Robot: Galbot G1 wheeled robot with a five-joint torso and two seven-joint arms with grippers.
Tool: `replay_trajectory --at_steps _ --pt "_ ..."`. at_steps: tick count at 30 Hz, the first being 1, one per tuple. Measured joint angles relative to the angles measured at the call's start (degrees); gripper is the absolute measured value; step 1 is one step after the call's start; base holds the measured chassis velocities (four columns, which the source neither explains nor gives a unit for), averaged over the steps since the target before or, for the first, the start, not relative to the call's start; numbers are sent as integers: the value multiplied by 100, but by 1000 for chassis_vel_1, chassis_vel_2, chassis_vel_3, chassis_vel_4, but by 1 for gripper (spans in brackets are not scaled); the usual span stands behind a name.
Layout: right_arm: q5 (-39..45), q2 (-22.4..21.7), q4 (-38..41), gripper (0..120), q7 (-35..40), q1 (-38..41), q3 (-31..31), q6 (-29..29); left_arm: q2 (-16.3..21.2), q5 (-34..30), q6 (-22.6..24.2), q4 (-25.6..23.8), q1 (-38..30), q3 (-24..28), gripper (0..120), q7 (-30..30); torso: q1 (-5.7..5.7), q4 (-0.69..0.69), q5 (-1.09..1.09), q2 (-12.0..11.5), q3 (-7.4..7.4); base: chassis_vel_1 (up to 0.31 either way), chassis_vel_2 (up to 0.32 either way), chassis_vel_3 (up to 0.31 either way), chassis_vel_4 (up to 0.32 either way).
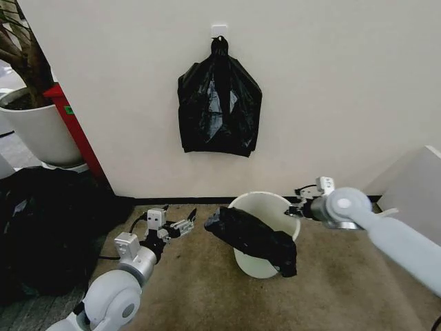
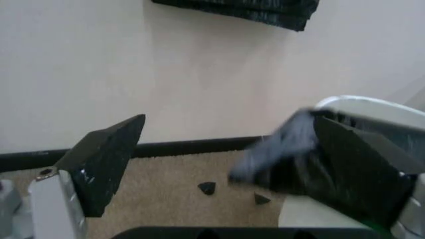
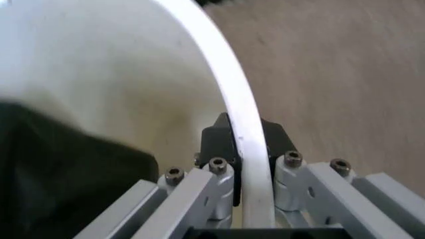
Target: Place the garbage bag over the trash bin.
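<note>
The thin, glossy, wrinkled black plastic garbage bag lies draped across the near rim of the small round cream-white plastic trash bin. One end of the bag pokes out past the bin's left side and the other end hangs down over its front right wall. The bin stands on the tan carpet floor, close to the black baseboard of the cream wall.

The right end effector is at the bin's right rim, its black fingers pinching the white rim between them, one inside the bin and one outside.

The left end effector hovers just left of the bin, near the bag's protruding end, with its black fingers spread wide and holding nothing.

On the wall above the bin a thicker black bag bundle hangs from a white hook. Far left of the bin sit a dark heap of bags and a large white plant pot.
</note>
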Motion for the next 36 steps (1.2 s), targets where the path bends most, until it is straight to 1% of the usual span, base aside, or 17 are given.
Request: replay_trajectory --at_steps 2,3,4,6,8,9,11,13,16,18,19,20,22,23,26,32,36 --pt "118 118 338 1 451 -510 410 349 2 8 -1 -10 -7 2 100 0 0 -1 3 1 0 0 0 0 0" --pt "65 283 629 1 797 -905 652 762 3 11 -1 -12 -19 12 100 -4 0 -2 -5 0 0 0 0 0 0" --pt "8 423 799 1 1007 -1131 796 995 16 20 -1 -12 -30 20 100 -7 0 0 -2 0 0 0 0 0 0" --pt "-9 470 844 1 1063 -1186 837 1057 20 23 -1 -12 -33 20 100 -8 0 0 -1 0 0 0 0 0 0" --pt "-207 885 1150 1 1471 -1487 1011 1598 61 56 0 -15 -77 41 100 5 0 2 -4 0 0 0 0 0 0" --pt "-245 949 1191 0 1527 -1515 1018 1685 68 56 1 -20 -83 41 100 8 0 2 -3 0 1 0 0 0 0" --pt "-528 1328 1377 0 1835 -1631 1022 2118 82 52 19 -84 -100 38 100 17 0 2 -3 0 1 0 0 0 0" --pt "-563 1374 1394 0 1875 -1638 1018 2171 82 51 21 -91 -99 37 100 17 0 2 -3 0 1 0 0 0 0" --pt "-735 1646 1497 0 2171 -1670 967 2471 65 58 23 -136 -79 29 100 14 0 2 -2 0 1 0 0 0 0" --pt "-1116 1915 1636 0 2429 -1754 833 2719 25 103 17 -199 10 11 100 -2 0 3 -4 0 1 0 0 0 0" --pt "-1116 1915 1636 0 2429 -1754 833 2719 25 103 17 -199 10 11 100 -2 0 3 -4 0 1 0 0 0 0" --pt "-1348 2044 1744 0 2484 -1872 753 2811 13 145 -18 -229 70 -5 100 -2 0 3 -3 0 1 0 0 0 0" --pt "-1549 2215 1858 0 2529 -2022 692 2872 16 258 -152 -225 123 -17 100 102 0 2 -4 0 1 0 0 0 0" --pt "-1804 2354 1891 0 2546 -2143 594 2915 33 417 -280 -190 151 -36 100 295 0 2 -2 0 0 0 0 0 0" --pt "-2249 2540 1808 0 2513 -2295 438 2986 41 562 -354 -169 169 -37 100 461 0 2 -4 0 1 0 0 0 0" --pt "-2700 2753 1497 0 2369 -2385 351 3076 2 556 -358 -130 157 28 100 502 0 2 -3 0 1 0 0 0 0" --pt "-2712 2847 1355 0 2339 -2349 344 3105 -23 559 -358 -114 172 38 100 510 0 2 -3 0 1 0 0 0 0"
